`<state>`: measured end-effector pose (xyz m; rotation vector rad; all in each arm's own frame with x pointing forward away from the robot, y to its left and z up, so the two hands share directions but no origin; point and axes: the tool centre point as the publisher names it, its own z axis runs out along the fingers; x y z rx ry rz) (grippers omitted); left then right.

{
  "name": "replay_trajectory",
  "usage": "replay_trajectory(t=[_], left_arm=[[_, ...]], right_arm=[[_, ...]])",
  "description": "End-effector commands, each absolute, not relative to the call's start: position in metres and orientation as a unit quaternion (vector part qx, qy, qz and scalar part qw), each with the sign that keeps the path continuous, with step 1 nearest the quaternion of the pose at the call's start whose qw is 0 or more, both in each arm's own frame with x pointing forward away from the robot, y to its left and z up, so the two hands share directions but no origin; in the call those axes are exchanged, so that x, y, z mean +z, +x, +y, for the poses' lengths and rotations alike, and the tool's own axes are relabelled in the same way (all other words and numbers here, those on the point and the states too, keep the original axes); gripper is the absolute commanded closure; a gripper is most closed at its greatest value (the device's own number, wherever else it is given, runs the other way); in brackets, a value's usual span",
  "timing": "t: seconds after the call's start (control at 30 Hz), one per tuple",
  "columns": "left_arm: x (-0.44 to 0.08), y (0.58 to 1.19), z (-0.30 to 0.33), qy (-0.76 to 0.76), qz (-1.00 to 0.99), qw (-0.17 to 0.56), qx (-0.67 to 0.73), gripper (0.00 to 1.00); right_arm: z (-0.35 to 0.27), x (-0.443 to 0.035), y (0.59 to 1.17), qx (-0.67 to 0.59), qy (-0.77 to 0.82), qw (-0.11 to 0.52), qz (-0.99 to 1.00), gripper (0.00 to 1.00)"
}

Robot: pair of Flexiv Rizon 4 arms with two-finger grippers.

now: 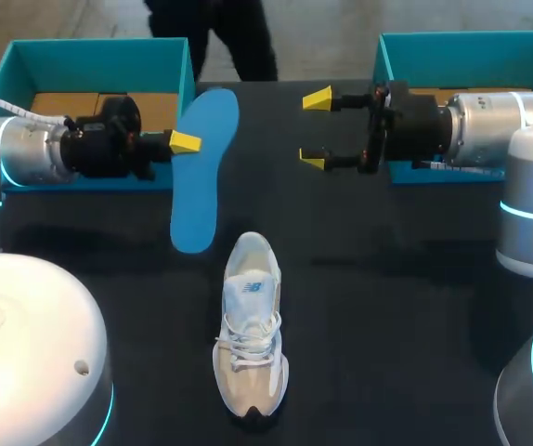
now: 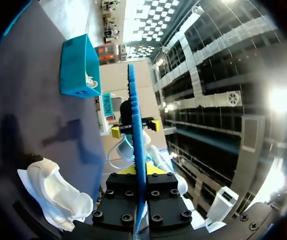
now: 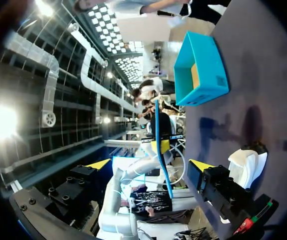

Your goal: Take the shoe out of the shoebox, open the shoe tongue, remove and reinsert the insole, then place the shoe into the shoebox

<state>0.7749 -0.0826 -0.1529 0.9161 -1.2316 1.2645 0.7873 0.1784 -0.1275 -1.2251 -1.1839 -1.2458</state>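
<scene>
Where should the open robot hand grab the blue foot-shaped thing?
I'd grip the blue foot-shaped foam insole on its free long edge, coming from the right arm's side. It is thin and flat, the left end effector pinches the opposite edge, and the open right end effector faces it.

The insole (image 1: pixel 203 167) is blue, the shoe (image 1: pixel 250 334) white and beige, the shoeboxes (image 1: pixel 99 45) (image 1: pixel 471 37) teal, the table (image 1: pixel 387 279) black.

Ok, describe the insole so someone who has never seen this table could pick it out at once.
Start at the black table and find the teal box at its far left. Beside that box, the left claw grips a flat insole. It is the only bright blue, foot-shaped sheet; the shoe nearby is white and laced.
</scene>
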Motion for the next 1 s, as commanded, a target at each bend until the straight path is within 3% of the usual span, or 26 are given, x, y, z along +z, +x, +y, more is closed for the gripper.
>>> replay_trajectory(t=[0.03,1.0], left_arm=[[-0.153,0.771,-0.086,0.404,-0.512,0.545,0.528,1.00],[-0.163,0.772,-0.091,0.451,-0.503,0.552,0.489,1.00]], right_arm=[[0.180,-0.128,0.787,-0.514,-0.506,0.492,-0.487,0.00],[0.202,-0.144,0.788,-0.493,-0.490,0.506,-0.511,0.00]])
